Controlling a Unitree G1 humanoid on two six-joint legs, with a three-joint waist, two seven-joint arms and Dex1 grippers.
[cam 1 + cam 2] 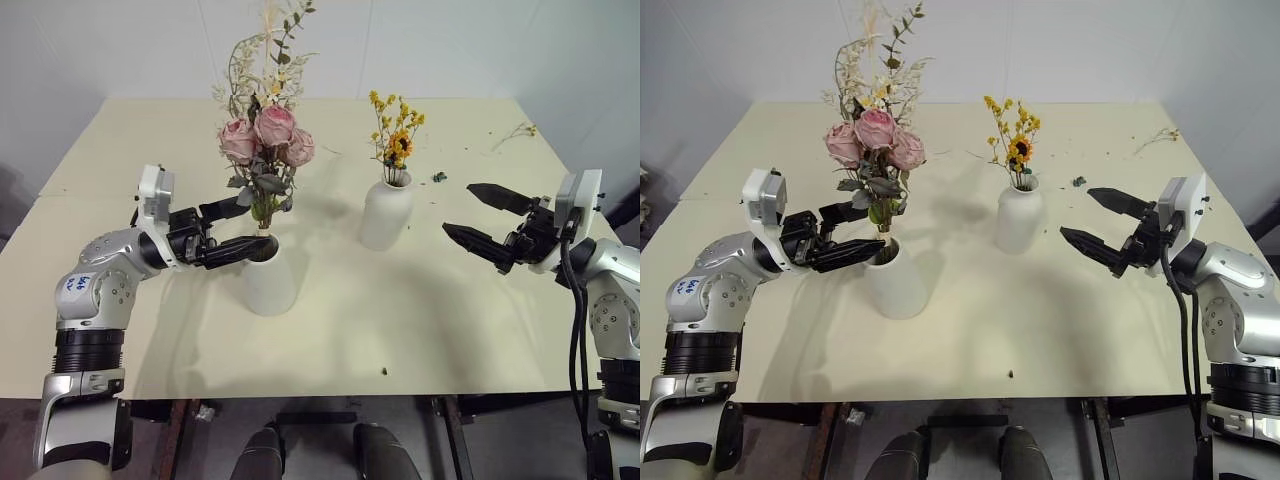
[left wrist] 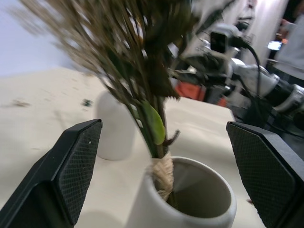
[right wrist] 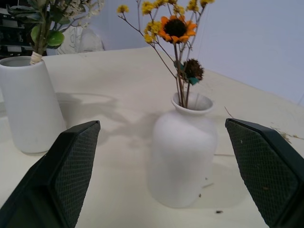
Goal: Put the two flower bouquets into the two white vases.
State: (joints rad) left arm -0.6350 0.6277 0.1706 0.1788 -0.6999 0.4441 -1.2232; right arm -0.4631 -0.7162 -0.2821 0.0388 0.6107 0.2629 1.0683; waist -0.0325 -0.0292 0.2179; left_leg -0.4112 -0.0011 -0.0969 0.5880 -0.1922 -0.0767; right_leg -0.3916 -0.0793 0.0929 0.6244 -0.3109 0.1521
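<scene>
Both bouquets sit in vases, so I keep L gripper [image 1: 240,228] & R gripper [image 1: 485,216] jaws apart, holding nothing.

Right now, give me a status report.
Left gripper open around rose bouquet stems in wide vase. Right gripper open, empty. Yellow spray in bottle vase. Nothing obstructing.
</scene>
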